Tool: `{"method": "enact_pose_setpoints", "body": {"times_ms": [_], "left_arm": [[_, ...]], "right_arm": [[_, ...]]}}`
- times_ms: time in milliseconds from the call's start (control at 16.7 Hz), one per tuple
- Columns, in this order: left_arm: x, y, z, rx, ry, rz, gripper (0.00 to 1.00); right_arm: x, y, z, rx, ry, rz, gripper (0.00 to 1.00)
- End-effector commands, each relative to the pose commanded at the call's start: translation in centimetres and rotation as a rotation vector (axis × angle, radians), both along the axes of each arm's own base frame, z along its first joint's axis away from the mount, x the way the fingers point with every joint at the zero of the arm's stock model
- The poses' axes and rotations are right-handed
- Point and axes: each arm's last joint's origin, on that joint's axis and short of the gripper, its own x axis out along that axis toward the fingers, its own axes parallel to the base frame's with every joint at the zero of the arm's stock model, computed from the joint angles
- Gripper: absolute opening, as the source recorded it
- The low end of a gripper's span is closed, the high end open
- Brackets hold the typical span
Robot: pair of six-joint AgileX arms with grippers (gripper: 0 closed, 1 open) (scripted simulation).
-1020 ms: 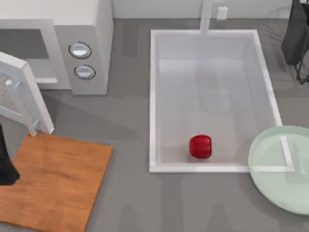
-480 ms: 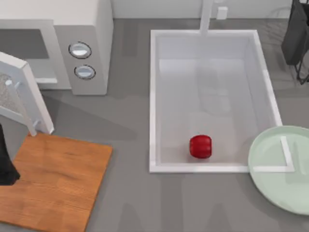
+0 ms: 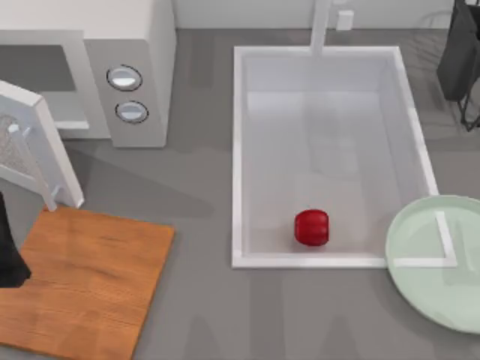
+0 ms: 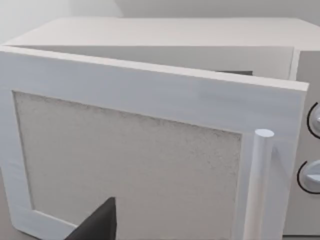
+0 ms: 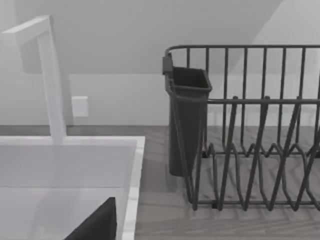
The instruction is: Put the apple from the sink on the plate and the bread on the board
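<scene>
The apple lies inside the sink, on its pale bottom near the front wall and a little left of that wall's middle, free of any pincer. The sink sits in the middle of the grey desk, with its white faucet post rising at the far end; the right wrist view shows that post above the sink's rim.

The mint-green plate rests at the desk's right front, its edge overlapping the sink's front right corner. The wooden board lies at the left front, well apart from the sink, with nothing resting on its visible surface.

Behind the board stands a white microwave with two round knobs, its door swung open toward the board. The left wrist view looks straight at that door and its upright handle.

A dark wire dish rack with a cutlery cup stands at the far right corner; the right wrist view shows it just beside the sink.

The left arm shows as a dark shape at the left edge, over the board's corner. Whether either pincer is released or clenched cannot be told.
</scene>
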Motion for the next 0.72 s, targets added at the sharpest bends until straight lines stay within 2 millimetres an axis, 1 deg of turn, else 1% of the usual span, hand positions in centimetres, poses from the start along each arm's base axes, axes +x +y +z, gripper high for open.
{"method": "enact_pose_setpoints", "body": {"times_ms": [180,300,420,600,720], "left_arm": [[0.0,0.0,0.0,0.0,0.0,0.0,1.0],[0.0,0.0,0.0,0.0,0.0,0.0,1.0],[0.0,0.0,0.0,0.0,0.0,0.0,1.0],[0.0,0.0,0.0,0.0,0.0,0.0,1.0],[0.0,0.0,0.0,0.0,0.0,0.0,1.0]], "right_arm": [[0.2,0.2,1.1,0.027,0.069,0.021,1.0],[0.6,0.5,2.4,0.055,0.151,0.042,1.0],[1.4,1.0,4.2,0.088,0.256,0.066,1.0],[3.7,2.1,7.4,0.139,0.442,0.101,1.0],[6.1,3.3,9.3,0.168,0.581,0.118,1.0]]}}
